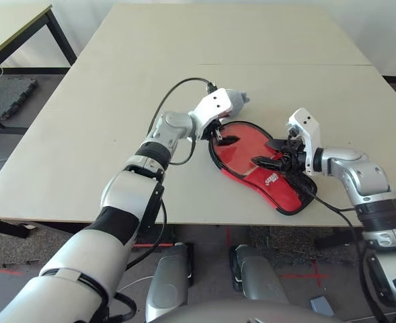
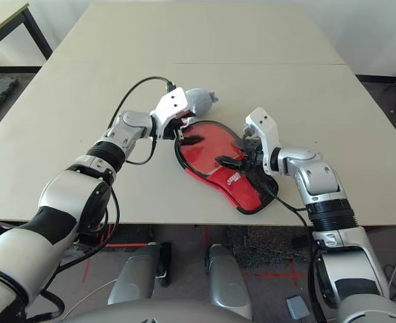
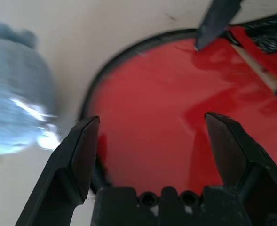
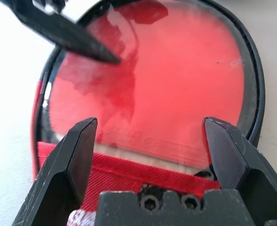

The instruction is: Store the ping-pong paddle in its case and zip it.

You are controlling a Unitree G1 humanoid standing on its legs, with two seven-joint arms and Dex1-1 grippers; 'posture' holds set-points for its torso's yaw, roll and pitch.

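Head views, table (image 1: 83, 134): pale top; the case (image 1: 282, 192) lies near its front edge, between my two arms.
Head views, paddle (image 1: 241, 151): it lies in the case, red face seen through the clear window and ringed by the black zipper edge; the handle end is tucked under the red fabric, so the zip looks not yet run.
Head views, charm (image 1: 236, 99): grey-blue plush, on the table just past the round end of the case.
Head views, left gripper (image 1: 219, 134): it hangs over the round end, fingers spread, holding nothing; well placed, I judge, to pin that end or reach the zipper.
Head views, right gripper (image 1: 273, 153): it sits at the neck of the case, fingers spread and empty.
Left wrist view: my fingers (image 3: 79, 155) stand wide over the red face and black rim; the blurred charm is off to one side, and a fingertip of the other gripper shows beyond.
Right wrist view: my fingers (image 4: 77, 150) straddle the fabric edge where the handle goes under; the other gripper's fingertip hangs over the red face.
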